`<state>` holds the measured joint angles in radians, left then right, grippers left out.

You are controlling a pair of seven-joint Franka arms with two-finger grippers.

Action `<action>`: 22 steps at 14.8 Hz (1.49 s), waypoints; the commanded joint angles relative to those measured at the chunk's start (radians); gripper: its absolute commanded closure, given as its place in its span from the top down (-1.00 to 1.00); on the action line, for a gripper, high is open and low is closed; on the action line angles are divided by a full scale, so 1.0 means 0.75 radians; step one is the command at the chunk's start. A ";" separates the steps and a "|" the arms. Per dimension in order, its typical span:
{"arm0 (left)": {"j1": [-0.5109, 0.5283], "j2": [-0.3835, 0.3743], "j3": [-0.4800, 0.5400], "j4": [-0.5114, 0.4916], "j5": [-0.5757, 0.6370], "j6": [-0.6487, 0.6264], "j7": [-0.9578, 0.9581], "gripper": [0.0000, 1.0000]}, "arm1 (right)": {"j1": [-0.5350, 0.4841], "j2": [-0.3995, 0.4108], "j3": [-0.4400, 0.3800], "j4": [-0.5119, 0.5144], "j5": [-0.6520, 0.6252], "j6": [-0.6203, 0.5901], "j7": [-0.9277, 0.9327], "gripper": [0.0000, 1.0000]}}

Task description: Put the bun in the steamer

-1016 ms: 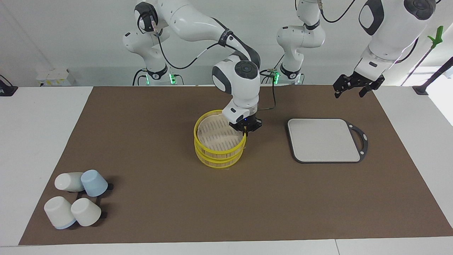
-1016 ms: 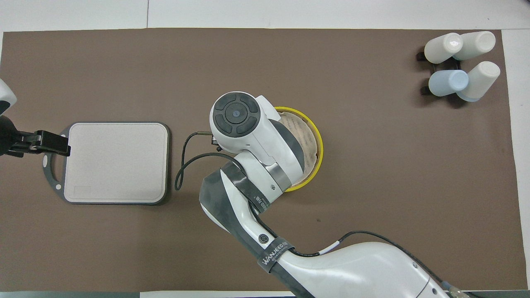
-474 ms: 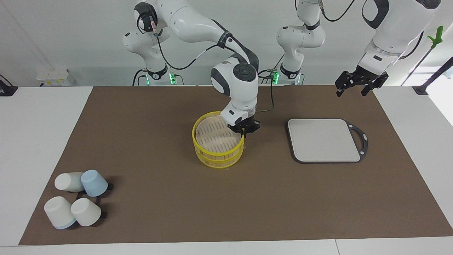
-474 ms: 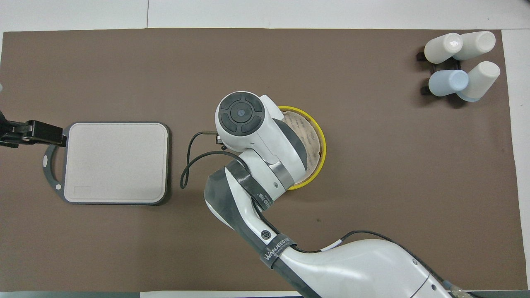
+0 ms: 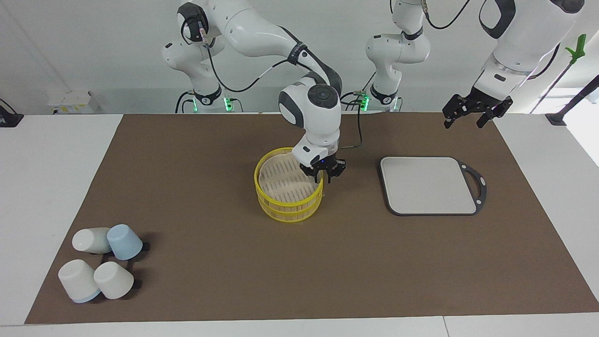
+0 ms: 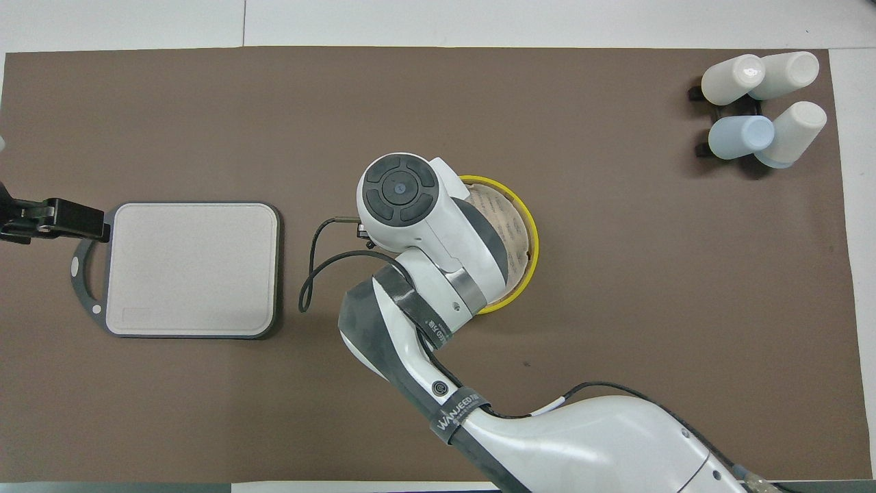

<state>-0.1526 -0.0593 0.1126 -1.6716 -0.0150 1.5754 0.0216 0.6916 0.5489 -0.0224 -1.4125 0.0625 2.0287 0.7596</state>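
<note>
Desk, covered by a brown mat [image 5: 210,290].

1. Round steamer basket, bright yellow rims, tan slatted bottom [image 5: 285,206] [image 6: 524,229]: mid-desk, upright, no lid on it.
2. Small cream-white bun: I cannot make it out, either in the basket or on the mat; the right arm hides much of the basket from above.
3. Right gripper [image 5: 324,176]: low over the basket's rim, on the side toward the left arm's end. Fingers a little apart, the rim between them.
4. Left gripper [image 5: 470,114] [image 6: 65,219]: raised over the mat near the left arm's end and waiting. Fingers spread, empty.
5. Flat grey board, dark frame with a loop handle [image 5: 428,185] [image 6: 191,267]: between the basket and the left arm's end.
6. Four upturned cups, three cream-white and one pale blue, on a black rack [image 5: 100,262] [image 6: 759,103]: in the corner at the right arm's end, farthest from the robots.
</note>
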 commanded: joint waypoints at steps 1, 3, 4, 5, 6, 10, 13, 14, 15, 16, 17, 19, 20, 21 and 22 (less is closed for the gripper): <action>0.011 0.018 -0.003 0.036 -0.025 -0.033 0.000 1.00 | -0.002 -0.024 -0.001 -0.007 -0.004 -0.001 0.028 1.00; 0.011 0.018 -0.001 0.034 -0.025 -0.035 -0.002 1.00 | -0.040 -0.038 -0.003 0.046 -0.020 -0.078 0.014 1.00; 0.011 0.016 -0.003 0.036 -0.025 -0.037 -0.004 1.00 | -0.079 -0.057 -0.001 0.083 -0.038 -0.117 0.008 1.00; 0.015 0.010 -0.003 0.034 -0.025 -0.039 -0.014 1.00 | -0.100 -0.075 -0.001 0.089 -0.042 -0.132 -0.016 1.00; 0.017 0.010 -0.003 0.030 -0.025 -0.037 -0.016 1.00 | -0.120 -0.114 -0.003 0.088 -0.051 -0.132 -0.084 1.00; 0.017 0.010 -0.003 0.028 -0.025 -0.039 -0.019 1.00 | -0.347 -0.263 0.001 0.063 -0.055 -0.316 -0.543 1.00; 0.017 0.010 -0.003 0.028 -0.023 -0.037 -0.021 1.00 | -0.504 -0.349 0.001 0.061 -0.053 -0.473 -0.736 1.00; 0.017 0.010 -0.005 0.030 -0.023 -0.039 -0.021 1.00 | -0.554 -0.378 0.001 0.049 -0.053 -0.514 -0.759 1.00; 0.015 0.012 -0.005 0.028 -0.023 -0.037 -0.023 1.00 | -0.597 -0.398 0.001 0.043 -0.053 -0.557 -0.792 1.00; 0.015 0.012 -0.005 0.030 -0.023 -0.037 -0.021 1.00 | -0.644 -0.427 0.001 0.016 -0.053 -0.602 -0.863 1.00; 0.015 0.010 -0.007 0.028 -0.023 -0.035 -0.021 1.00 | -0.699 -0.455 0.001 -0.021 -0.053 -0.608 -0.969 1.00; 0.015 0.012 -0.005 0.028 -0.021 -0.035 -0.021 1.00 | -0.787 -0.517 0.001 -0.094 -0.049 -0.617 -1.090 1.00; 0.017 0.010 -0.005 0.028 -0.021 -0.033 -0.021 1.00 | -0.816 -0.572 0.001 -0.167 -0.042 -0.609 -1.099 1.00; 0.017 0.010 -0.005 0.028 -0.021 -0.031 -0.021 1.00 | -0.840 -0.625 0.001 -0.239 -0.040 -0.592 -1.099 1.00; 0.017 0.010 -0.005 0.026 -0.021 -0.031 -0.021 1.00 | -0.863 -0.676 0.001 -0.311 -0.040 -0.562 -1.099 1.00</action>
<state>-0.1508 -0.0593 0.1139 -1.6711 -0.0187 1.5717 0.0144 0.0770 0.1659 -0.0363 -1.4770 0.0226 1.5589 -0.0484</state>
